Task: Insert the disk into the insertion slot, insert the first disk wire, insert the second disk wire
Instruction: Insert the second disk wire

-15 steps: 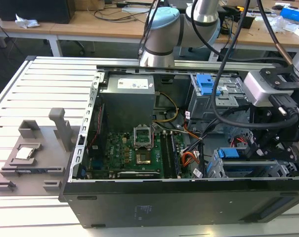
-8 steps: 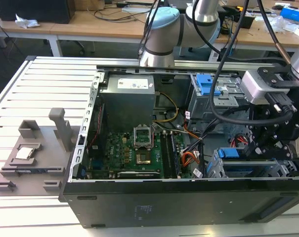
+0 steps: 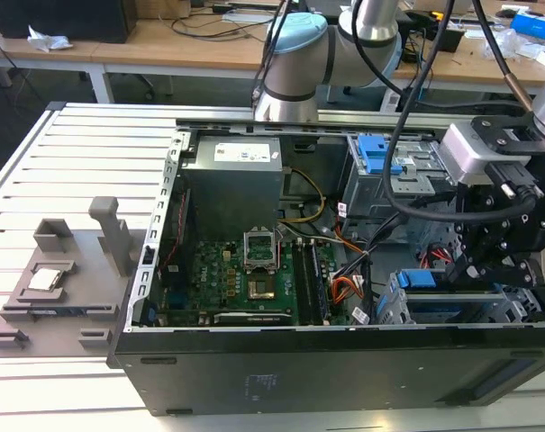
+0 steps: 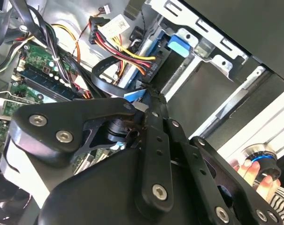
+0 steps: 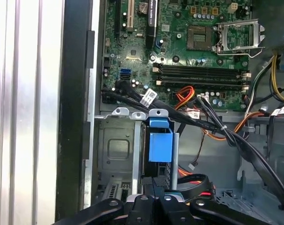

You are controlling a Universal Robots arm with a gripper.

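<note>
The jaws are drawn almost together and, as far as the second wrist view shows, pinch the end of a black flat disk wire [image 4: 100,70], whose loop bulges just beside them. I judge that plugging in this wire is the step in hand. Keep the plug square to the disk's port, push straight, and leave the loop slack and clear of the coloured leads [image 4: 132,52].

The disk [image 5: 159,140] sits on edge in the insertion slot [image 5: 114,151], in the computer case's [image 3: 299,369] corner by its near wall, at the exterior view's right. Its long axis seems to run along that wall, thin edge up. Beyond lies the motherboard [image 5: 188,47].
</note>
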